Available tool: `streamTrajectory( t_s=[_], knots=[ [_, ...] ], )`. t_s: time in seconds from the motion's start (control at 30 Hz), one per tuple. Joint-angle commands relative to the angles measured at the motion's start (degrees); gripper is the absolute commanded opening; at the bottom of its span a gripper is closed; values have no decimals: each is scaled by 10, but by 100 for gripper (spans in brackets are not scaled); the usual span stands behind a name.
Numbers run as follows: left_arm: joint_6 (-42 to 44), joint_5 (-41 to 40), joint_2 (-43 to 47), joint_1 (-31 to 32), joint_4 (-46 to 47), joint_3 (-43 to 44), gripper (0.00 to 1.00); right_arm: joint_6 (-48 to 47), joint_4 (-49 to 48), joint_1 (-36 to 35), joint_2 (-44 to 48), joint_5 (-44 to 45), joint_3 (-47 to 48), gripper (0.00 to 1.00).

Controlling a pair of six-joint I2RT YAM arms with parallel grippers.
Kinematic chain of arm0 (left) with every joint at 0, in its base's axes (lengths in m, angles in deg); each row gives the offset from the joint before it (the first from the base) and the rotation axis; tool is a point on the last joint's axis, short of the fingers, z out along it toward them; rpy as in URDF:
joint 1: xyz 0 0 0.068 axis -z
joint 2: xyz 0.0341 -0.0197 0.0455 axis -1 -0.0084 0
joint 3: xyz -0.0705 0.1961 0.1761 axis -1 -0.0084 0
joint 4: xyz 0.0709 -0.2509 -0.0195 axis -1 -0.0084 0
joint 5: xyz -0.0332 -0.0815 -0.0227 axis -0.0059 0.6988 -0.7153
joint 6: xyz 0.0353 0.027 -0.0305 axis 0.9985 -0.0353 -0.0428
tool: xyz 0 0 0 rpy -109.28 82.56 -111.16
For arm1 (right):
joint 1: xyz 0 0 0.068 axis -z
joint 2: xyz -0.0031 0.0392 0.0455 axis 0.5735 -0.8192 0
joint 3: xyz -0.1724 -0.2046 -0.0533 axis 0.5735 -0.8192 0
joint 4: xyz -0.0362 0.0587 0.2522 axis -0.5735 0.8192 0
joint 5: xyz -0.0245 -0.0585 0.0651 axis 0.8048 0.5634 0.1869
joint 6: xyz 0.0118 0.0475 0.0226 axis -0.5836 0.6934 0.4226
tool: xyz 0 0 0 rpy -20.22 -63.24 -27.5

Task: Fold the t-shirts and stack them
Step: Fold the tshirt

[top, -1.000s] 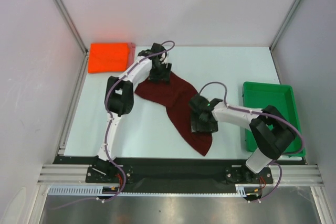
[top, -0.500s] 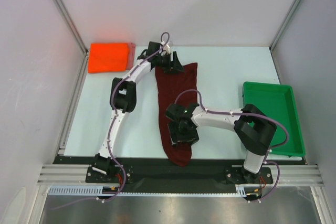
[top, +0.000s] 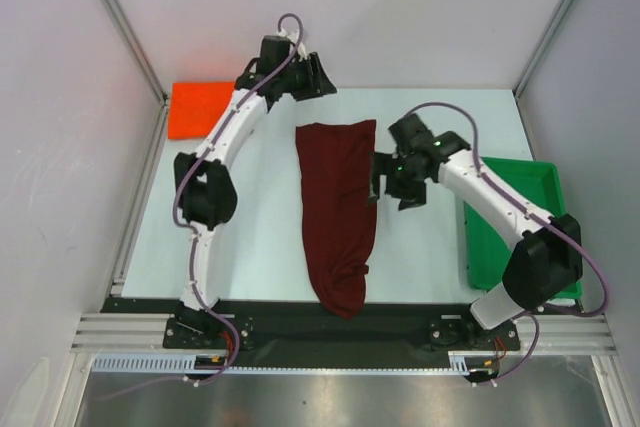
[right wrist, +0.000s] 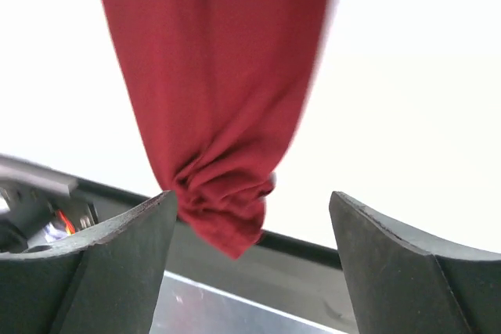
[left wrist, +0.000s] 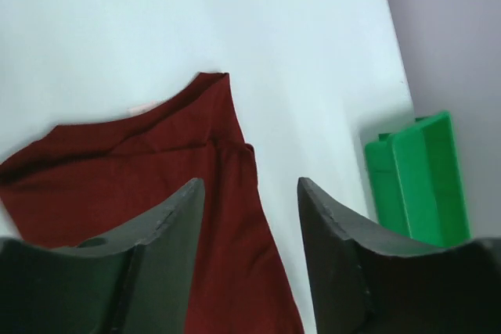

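A dark maroon t-shirt lies as a long narrow strip down the middle of the table. Its bunched lower end reaches over the black front rail. My left gripper hangs above the back of the table, just beyond the shirt's top edge. In the left wrist view its fingers stand apart with nothing between them, and the maroon t-shirt lies below. My right gripper is right of the shirt's upper half, open wide and holding nothing. A folded orange-red t-shirt lies at the back left, partly behind the left arm.
A green plastic tray stands at the right edge of the table, also seen as a green tray in the left wrist view. White walls close in the back and both sides. The black rail runs along the front.
Both grippers have let go of the maroon shirt, which swung from a slant to lie straight. The left arm rose toward the back; the right arm also rose toward the back.
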Motion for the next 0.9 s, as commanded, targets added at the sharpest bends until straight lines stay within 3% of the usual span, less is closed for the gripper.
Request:
streamTrajectory(
  t_s=[0.0, 0.03, 0.13, 0.33, 0.53, 0.87],
  knots=[
    [81, -214, 110, 82, -138, -41, 51, -55, 50, 67, 11, -10, 21, 85],
    [99, -308, 122, 102, -145, -88, 51, -62, 52, 79, 10, -16, 26, 84],
    [82, -451, 148, 183, -163, -165, 54, -76, 60, 118, 14, -19, 44, 84],
    [-43, -535, 113, 257, -233, -214, 60, -101, 79, 167, 71, -24, -4, 84],
    [-94, -514, 94, 271, -215, -257, 62, -113, 91, 202, 147, -33, -92, 84],
    [-70, -405, 1, 235, -154, -231, 63, -64, 86, 206, 187, -69, -109, 84]
  ],
)
